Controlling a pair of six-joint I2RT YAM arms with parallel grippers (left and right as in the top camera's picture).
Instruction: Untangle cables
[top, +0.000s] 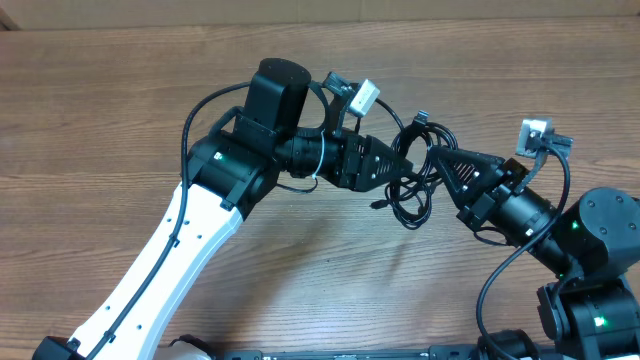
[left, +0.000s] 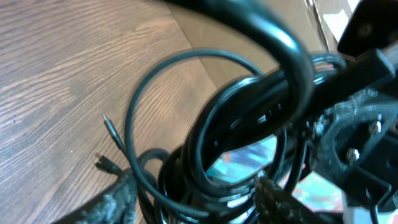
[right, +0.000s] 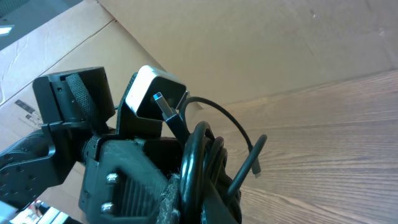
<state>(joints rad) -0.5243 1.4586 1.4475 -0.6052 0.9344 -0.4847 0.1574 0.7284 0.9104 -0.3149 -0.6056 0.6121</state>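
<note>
Cables, wood-grain table, cardboard backdrop

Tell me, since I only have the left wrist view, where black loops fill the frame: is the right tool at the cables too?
Observer: Yes. Overhead, the right tool meets the cables from the side opposite the left tool, and the bundle sits between their tips.
Operator: I can make out two loose ends over the wood. Is there a silvery plug anywhere?
Observer: The right wrist view shows one silvery plug pointing up out of the bundle, close to the right tool.
</note>
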